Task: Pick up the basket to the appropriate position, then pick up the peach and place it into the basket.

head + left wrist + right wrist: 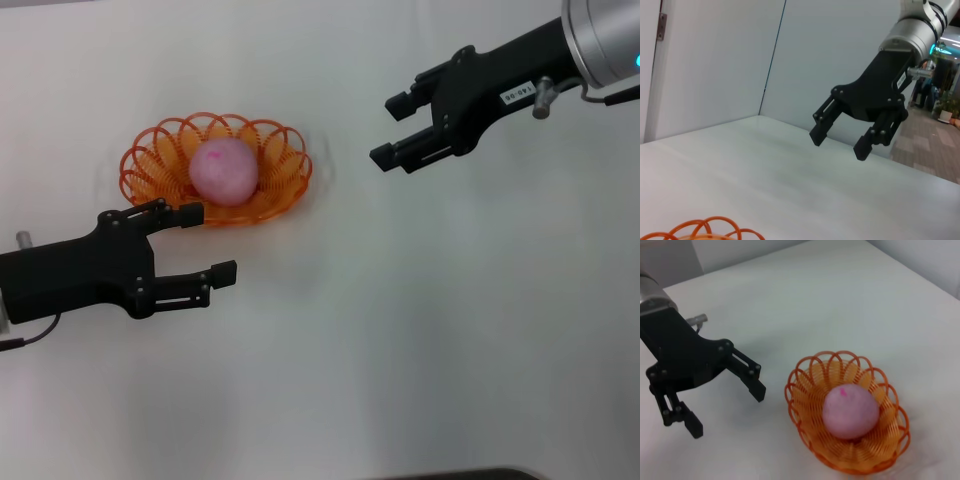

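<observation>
Peach [225, 171] sits in basket [150, 165]; left wrist view catches only rim loops. Left gripper [208, 243] and right gripper [394, 128] both gape empty. Right arm's label [512, 96] maybe "IAS-06".

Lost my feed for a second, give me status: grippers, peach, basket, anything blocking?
Left gripper open, empty, beside the basket. Right gripper open, empty, off to the basket's right. Peach sits inside basket on the white table. Nothing in the way.

We see white bench [420, 350], matte, soft even light. Behind bench: pale grey-blue wall panels [840, 55] with thin dark seam. White panel [650, 70] at one side, small metal hinge [660, 27] on it. Past bench edge: brown tiled floor [930, 150], potted plant [946, 107], teal light.
</observation>
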